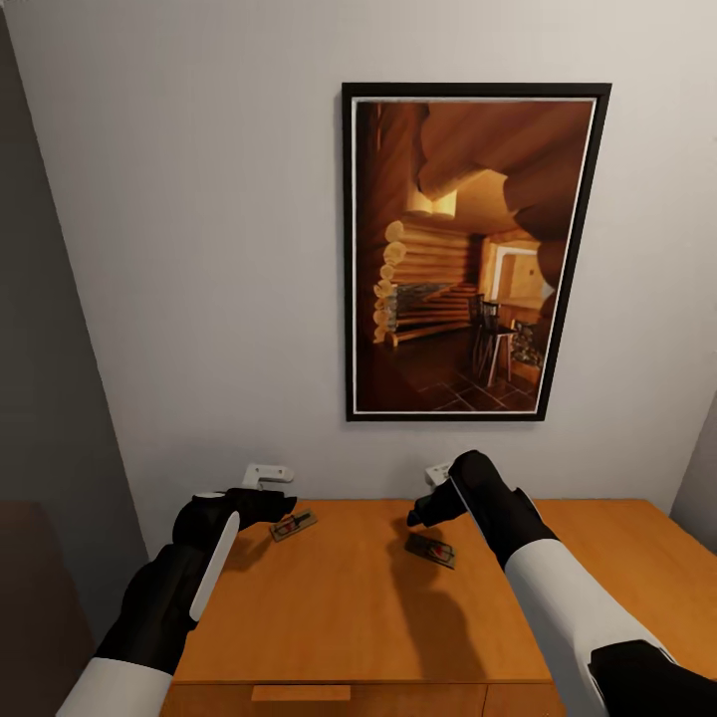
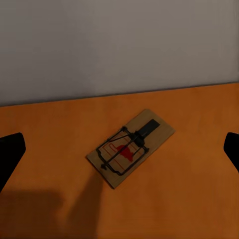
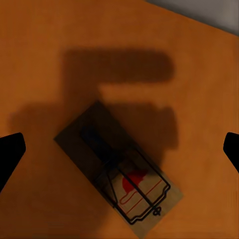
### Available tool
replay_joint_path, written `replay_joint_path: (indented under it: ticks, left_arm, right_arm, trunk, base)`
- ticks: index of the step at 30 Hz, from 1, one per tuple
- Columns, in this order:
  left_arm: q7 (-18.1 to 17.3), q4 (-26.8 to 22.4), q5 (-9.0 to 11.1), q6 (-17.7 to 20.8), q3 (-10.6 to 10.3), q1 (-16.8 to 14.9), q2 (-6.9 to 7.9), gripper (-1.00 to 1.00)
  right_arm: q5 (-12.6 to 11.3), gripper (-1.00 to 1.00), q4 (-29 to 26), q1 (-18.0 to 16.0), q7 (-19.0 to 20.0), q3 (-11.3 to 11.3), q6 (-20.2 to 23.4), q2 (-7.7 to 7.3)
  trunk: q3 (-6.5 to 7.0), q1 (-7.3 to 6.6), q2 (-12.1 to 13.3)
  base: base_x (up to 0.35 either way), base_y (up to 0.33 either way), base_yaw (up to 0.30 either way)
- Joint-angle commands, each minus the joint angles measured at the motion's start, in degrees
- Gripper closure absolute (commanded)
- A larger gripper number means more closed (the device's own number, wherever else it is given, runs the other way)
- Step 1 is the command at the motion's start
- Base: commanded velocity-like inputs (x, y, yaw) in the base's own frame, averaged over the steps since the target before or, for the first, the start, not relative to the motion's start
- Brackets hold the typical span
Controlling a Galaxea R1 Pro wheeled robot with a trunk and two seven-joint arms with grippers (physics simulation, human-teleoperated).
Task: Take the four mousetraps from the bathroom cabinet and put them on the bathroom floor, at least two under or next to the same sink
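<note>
Where I am: I face the orange-brown wooden cabinet point(image 1: 349, 607), and two mousetraps lie flat on its top, near the wall behind it.
Left mousetrap point(image 1: 293, 525): it lies on the cabinet top just past my left gripper point(image 1: 271, 505), not touching it. In the left wrist view this trap point(image 2: 130, 148) sits between my two dark fingertips point(image 2: 10, 157).
Left gripper state: spread wide and holding nothing.
Right mousetrap point(image 1: 430, 551): it lies on the cabinet top under my right gripper point(image 1: 426, 516). In the right wrist view it point(image 3: 117, 168) lies in my arm's shadow.
Right gripper state: the fingers point(image 3: 11, 153) stand far apart and hold nothing.
Why I hold them so: I think each gripper is lined up over its own trap so I can grab both at once.
Writing: each trap has a red mark on the wood, too small for me to read.
Picture point(image 1: 468, 254): it hangs on the wall above the cabinet and shows a log cabin room, with no words I can see.
Drawer handle point(image 1: 301, 693): it sits on the cabinet front, below the top.
</note>
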Motion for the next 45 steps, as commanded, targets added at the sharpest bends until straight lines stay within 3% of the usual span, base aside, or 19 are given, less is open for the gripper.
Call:
replay_joint_path:
  ticks: [1, 11, 24, 45]
  left_arm:
    - [0.03, -0.05, 0.24, 0.27, 0.03, -0.05, -0.01, -1.0]
    - [0.03, -0.05, 0.24, 0.27, 0.03, -0.05, -0.01, -1.0]
    - [0.03, -0.02, 0.24, 0.27, 0.03, -0.05, -0.01, -1.0]
    - [0.03, 0.03, 0.24, 0.3, -0.05, -0.05, -0.01, -1.0]
  right_arm:
    - [0.6, -1.0, 0.0, -0.05, 0.53, 0.05, 0.15, -0.06]
    - [0.6, -1.0, 1.37, -0.05, 1.09, 0.43, 0.15, -0.61]
    - [1.15, -1.0, 6.33, -0.05, 6.14, 0.95, 0.15, -1.0]
    - [1.71, -1.0, 6.5, -0.05, 6.88, 2.16, 0.15, -1.23]
  trunk:
    - [-0.09, 0.01, -0.06]
    - [-0.09, 0.01, -0.06]
    - [-0.09, 0.01, -0.06]
    - [-0.09, 0.01, -0.06]
  base:
    - [-0.002, -0.002, 0.0]
    - [-0.001, -0.001, 0.0]
    - [0.0, 0.0, 0.0]
    - [0.0, 0.0, 0.0]
